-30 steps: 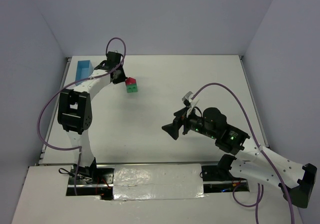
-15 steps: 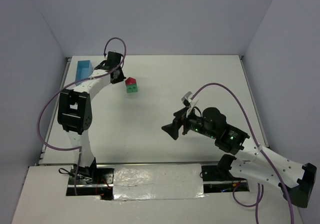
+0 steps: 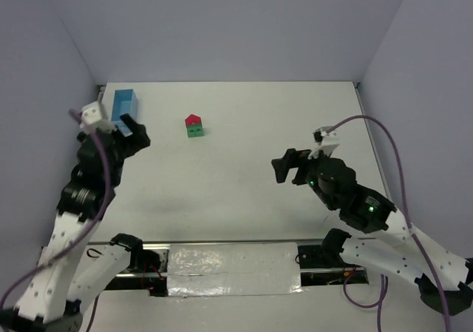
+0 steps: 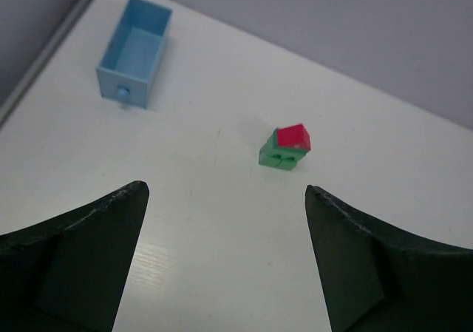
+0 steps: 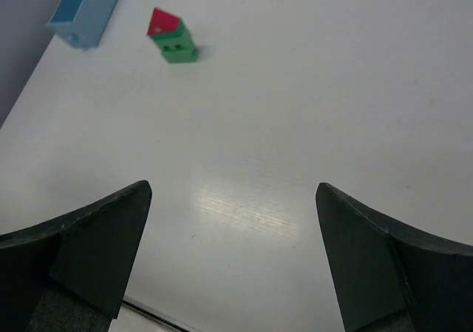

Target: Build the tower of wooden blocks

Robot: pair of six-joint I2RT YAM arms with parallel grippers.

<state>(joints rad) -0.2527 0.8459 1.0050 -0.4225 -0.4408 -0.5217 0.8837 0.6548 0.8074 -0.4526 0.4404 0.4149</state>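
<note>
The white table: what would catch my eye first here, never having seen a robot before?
The little wood block tower, a red roof on green blocks, stands alone toward the far left of the white table. A light blue box, open on top, lies in the far left corner. The left pincer and right pincer both hang open, holding nothing.

Two white-shelled robot arms, the left arm (image 3: 63, 236) and the right arm (image 3: 399, 254), show black joints, dotted screw holes and trailing purple cables (image 3: 362, 117); green lights dot the right arm, and wedge-shaped fingers (image 4: 81, 251) appear dark green-black.
</note>
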